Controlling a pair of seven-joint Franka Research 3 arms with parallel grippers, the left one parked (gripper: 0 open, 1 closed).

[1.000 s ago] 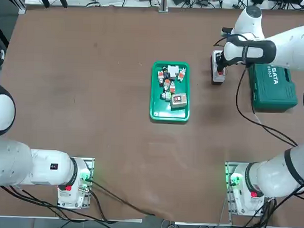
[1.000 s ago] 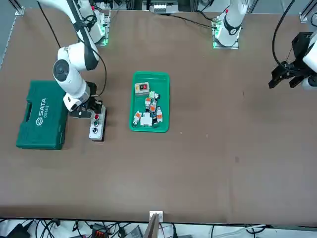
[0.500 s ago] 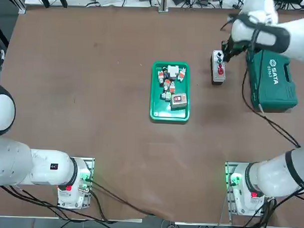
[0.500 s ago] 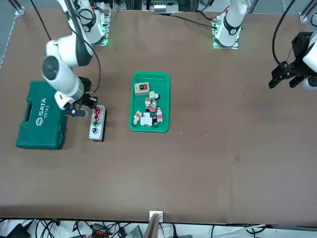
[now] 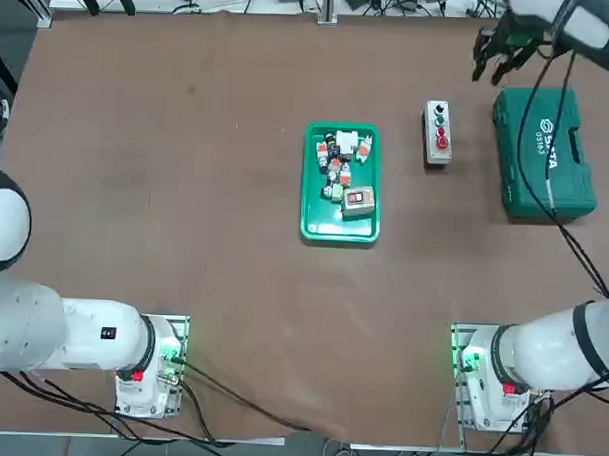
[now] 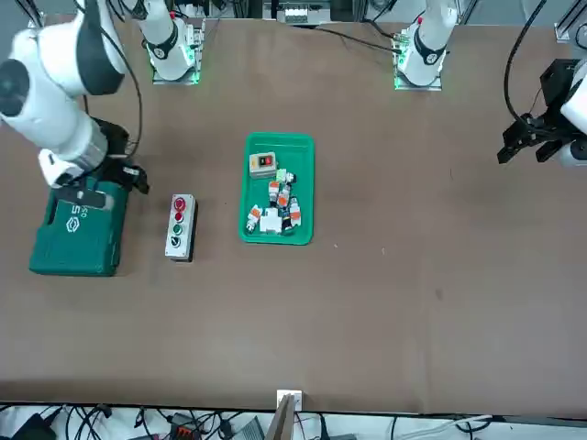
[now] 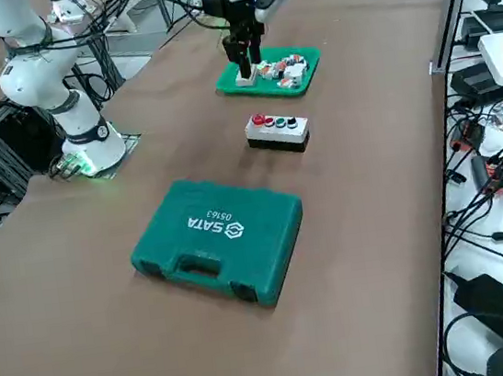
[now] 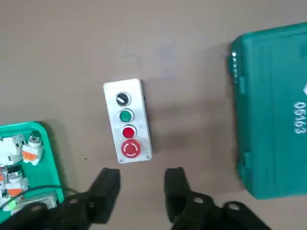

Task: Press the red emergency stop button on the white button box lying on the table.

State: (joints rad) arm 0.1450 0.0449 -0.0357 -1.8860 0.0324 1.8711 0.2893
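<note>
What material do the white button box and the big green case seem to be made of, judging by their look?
The small white-grey rectangular button box looks like moulded plastic with a smooth, slightly glossy face, though painted metal is possible. The large dark green case looks like matte moulded plastic, with rounded corners, a moulded handle and white printed lettering. The right claw is open and touches neither.

overhead, front, side, wrist views, sharing white button box [image 5: 438,134]
</note>
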